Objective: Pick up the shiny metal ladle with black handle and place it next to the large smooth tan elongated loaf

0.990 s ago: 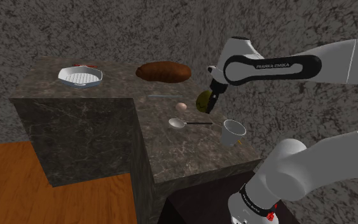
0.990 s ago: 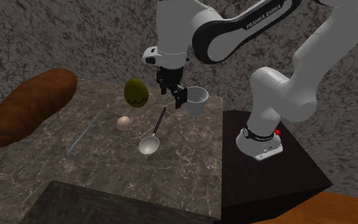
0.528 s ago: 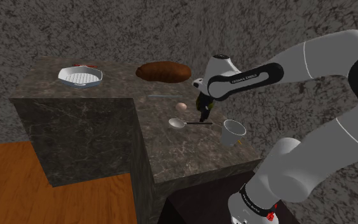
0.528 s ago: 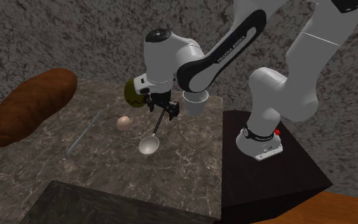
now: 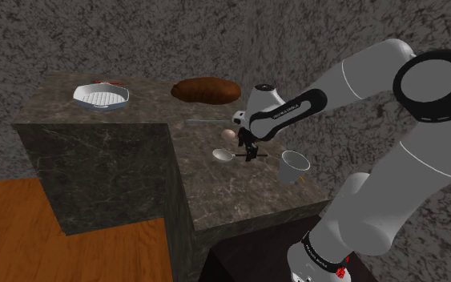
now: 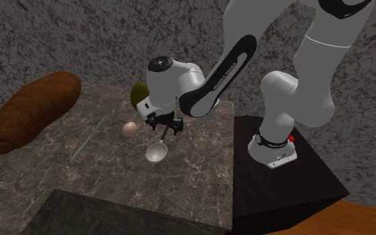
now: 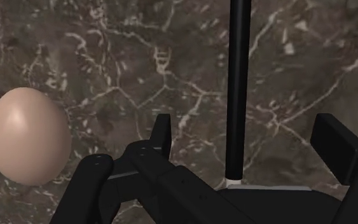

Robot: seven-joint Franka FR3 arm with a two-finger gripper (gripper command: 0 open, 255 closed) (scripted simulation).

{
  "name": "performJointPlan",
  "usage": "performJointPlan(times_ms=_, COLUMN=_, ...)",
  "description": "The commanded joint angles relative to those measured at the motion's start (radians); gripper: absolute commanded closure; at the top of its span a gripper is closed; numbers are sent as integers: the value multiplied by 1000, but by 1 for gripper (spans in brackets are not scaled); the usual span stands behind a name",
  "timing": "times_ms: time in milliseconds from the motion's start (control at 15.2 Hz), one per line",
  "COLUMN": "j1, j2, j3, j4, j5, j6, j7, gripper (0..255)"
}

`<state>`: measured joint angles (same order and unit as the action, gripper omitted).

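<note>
Over the flat ladle [image 5: 224,155], handle toward the cup [image 5: 293,166]: hand [image 5: 251,153] open, empty.

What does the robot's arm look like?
The arm is white and rounded, with dark joints and lettering on one link. A red spot sits near its base. The end effector is all black, with two fingers.

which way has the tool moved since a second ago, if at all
Yes. In the shoulder view the tool has dropped down and toward the left, from higher than the white cup to the ladle.
</note>
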<state>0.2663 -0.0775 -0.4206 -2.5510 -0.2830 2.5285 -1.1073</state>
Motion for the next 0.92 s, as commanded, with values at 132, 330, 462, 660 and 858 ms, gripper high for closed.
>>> performJointPlan(times_ms=132, j1=-2, j2=51, j3=-7, j4=-7, j5=15, j6=58, j7=-14, gripper=0)
performJointPlan(times_ms=330, j1=-2, j2=51, j3=-7, j4=-7, j5=15, j6=58, j7=-14, gripper=0)
performJointPlan(times_ms=462, j1=-2, j2=51, j3=-7, j4=-7, j5=15, j6=58, j7=-14, gripper=0)
performJointPlan(times_ms=660, j1=-2, j2=51, j3=-7, j4=-7, j5=14, j6=57, j7=-14, gripper=0)
performJointPlan(times_ms=858, j1=-2, j2=51, j3=-7, j4=-7, j5=14, j6=57, j7=-14, gripper=255)
